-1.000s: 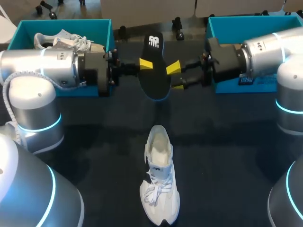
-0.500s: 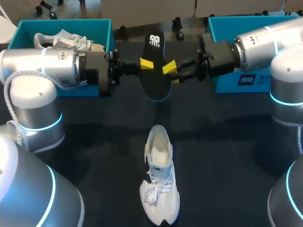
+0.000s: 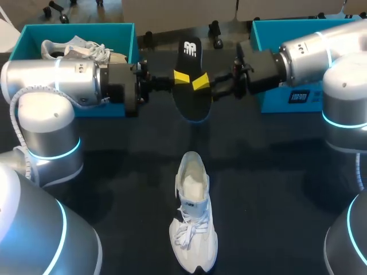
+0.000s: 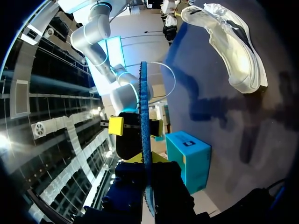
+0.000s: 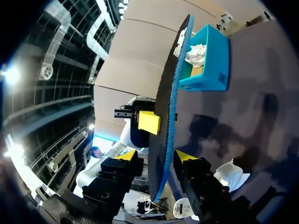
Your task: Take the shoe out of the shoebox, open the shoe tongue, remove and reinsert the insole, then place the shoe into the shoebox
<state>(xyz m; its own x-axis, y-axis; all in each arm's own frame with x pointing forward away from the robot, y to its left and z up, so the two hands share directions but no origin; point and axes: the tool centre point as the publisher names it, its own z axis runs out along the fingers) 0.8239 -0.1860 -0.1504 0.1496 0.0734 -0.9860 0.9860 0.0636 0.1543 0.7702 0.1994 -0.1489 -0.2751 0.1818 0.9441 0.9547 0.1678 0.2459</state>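
A black insole [image 3: 192,103] with a blue underside hangs upright in the air over the back of the table. My left gripper [image 3: 182,77] is shut on its middle from the left; in the left wrist view the insole [image 4: 144,102] runs edge-on out of the gripper [image 4: 145,161]. My right gripper [image 3: 202,85] comes in from the right, open, its fingers on either side of the insole [image 5: 168,84], one finger still apart from it. The white shoe [image 3: 194,229] lies on the table at the front, toe toward me.
A teal shoebox [image 3: 129,34] at the back left holds a second white shoe [image 3: 74,48]. Another teal box [image 3: 269,34] stands at the back right, behind my right arm. Dark table surface lies between the insole and the shoe.
My right gripper has moved left up to the insole, its fingers narrowing around it. The left gripper has shifted slightly right with the insole. The shoe has not moved.
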